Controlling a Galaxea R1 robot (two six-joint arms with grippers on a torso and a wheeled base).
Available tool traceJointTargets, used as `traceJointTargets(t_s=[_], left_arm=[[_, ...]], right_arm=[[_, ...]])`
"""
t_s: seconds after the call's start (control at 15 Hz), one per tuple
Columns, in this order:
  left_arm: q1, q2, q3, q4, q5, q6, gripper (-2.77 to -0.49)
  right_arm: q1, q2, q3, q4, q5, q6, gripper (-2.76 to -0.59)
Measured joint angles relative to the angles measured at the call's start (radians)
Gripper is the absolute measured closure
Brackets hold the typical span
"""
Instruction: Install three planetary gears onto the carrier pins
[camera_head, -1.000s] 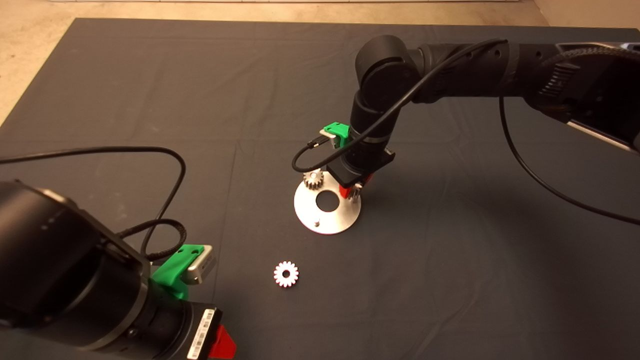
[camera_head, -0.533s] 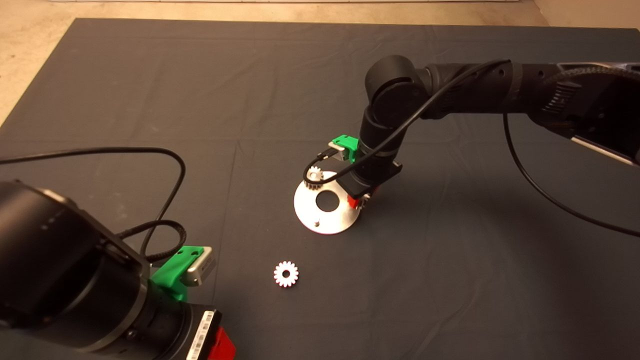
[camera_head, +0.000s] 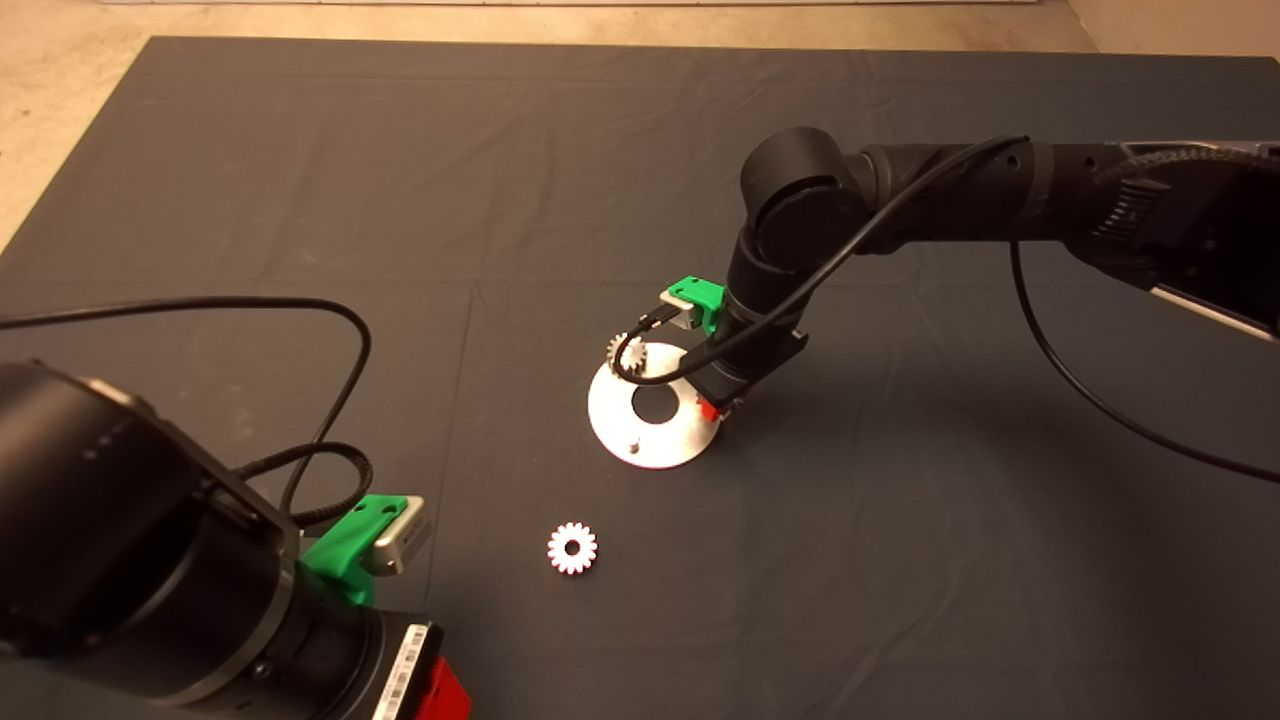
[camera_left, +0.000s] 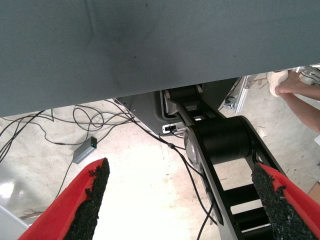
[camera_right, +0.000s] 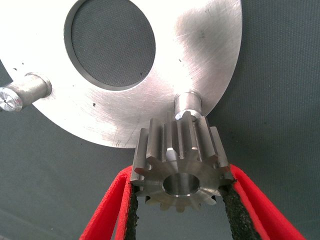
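Observation:
My right gripper (camera_right: 181, 200) is shut on a silvery planetary gear (camera_right: 181, 172), which hangs just over a carrier pin (camera_right: 189, 102) at the disc's (camera_right: 200, 50) rim, apart from its tip. A second bare pin (camera_right: 22, 92) stands across the centre hole. In the head view the right gripper (camera_head: 712, 408) is low over the disc's (camera_head: 640, 455) right side. One gear (camera_head: 625, 350) sits on the far-left pin, and the near pin (camera_head: 632, 440) is bare. Another gear (camera_head: 572, 548) lies flat on the mat. My left gripper (camera_left: 180, 175) is parked at the lower left, open.
A black cable (camera_head: 640, 360) from the right wrist loops over the disc's far side. The left arm's cable (camera_head: 330, 320) arcs over the mat at the left. The left wrist view shows floor, cables, the robot's base (camera_left: 220, 145) and a person's leg (camera_left: 300, 95).
The right arm has come down and shifted a little to the right with its gear, closing on the disc's right-hand pin. The left arm and the loose gear have not moved.

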Motion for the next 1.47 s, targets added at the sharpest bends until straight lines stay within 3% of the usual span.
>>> traceJointTargets(t_s=[0.13,0.53,1.47], left_arm=[[0.000,0.000,0.000,0.000,0.000,0.000,-2.02],[0.000,0.000,0.000,0.000,0.000,-0.001,-2.02],[0.000,0.001,0.000,0.000,0.000,-0.010,-2.02]], right_arm=[[0.003,0.000,0.005,-0.011,-0.001,0.000,-1.04],[0.050,0.000,0.015,-0.022,-0.003,0.000,-1.04],[0.039,0.009,0.014,-0.023,-0.003,0.001,-1.04]])
